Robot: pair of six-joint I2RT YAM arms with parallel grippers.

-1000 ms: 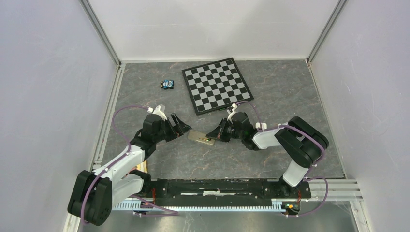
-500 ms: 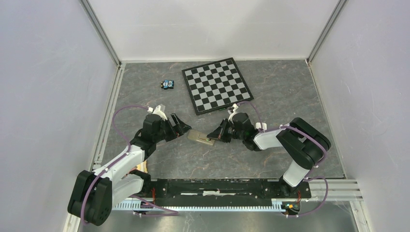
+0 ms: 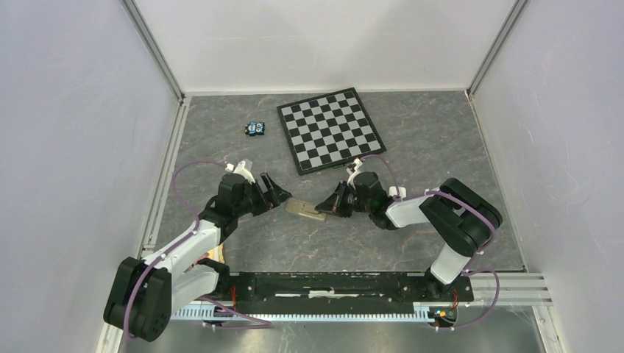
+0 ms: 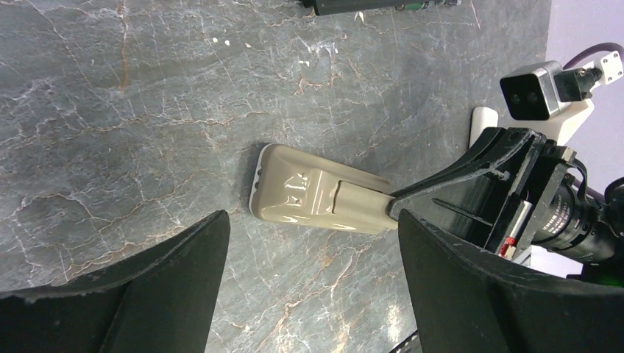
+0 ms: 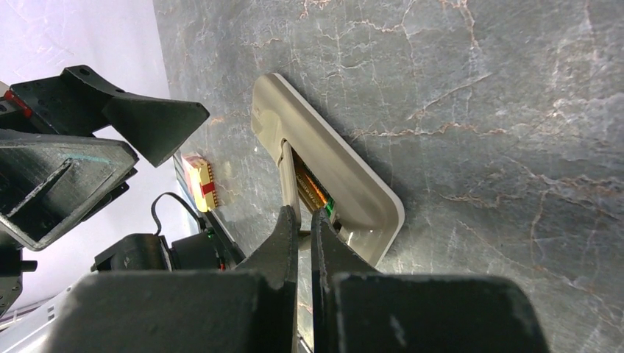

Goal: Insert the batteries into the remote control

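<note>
Right wrist view gives the closest look: the remote control (image 5: 340, 174) lies face down on the tabletop (image 5: 478, 110), tan back up. The right claw (image 5: 304, 218) is narrowed to a slit at the remote's right-hand end, apparently pinching the thin cover (image 5: 288, 176) that stands on edge above the open battery bay. Holding the cover this way would leave the bay reachable, or ready the cover for pressing shut; I cannot tell which. Inside the bay, just beside the cover, a strip of orange with a speck of green shows. It is probably one of the batteries (image 5: 312, 187) in its seat, though the claw hides whether both are in. From the left wrist camera, the left claw (image 4: 313, 220) is spread wide and hangs just off the remote's opposite end, its fingers (image 4: 147, 294) straddling that end without touching it. My guess is that it waits there to stop the remote sliding while the cover is worked. In the top view the two claws face each other across the remote, one at each end, and a chessboard (image 3: 331, 129) lies just beyond the remote, apart from it. The risk I see is the remote skating on the smooth tabletop, since nothing pins it.
</note>
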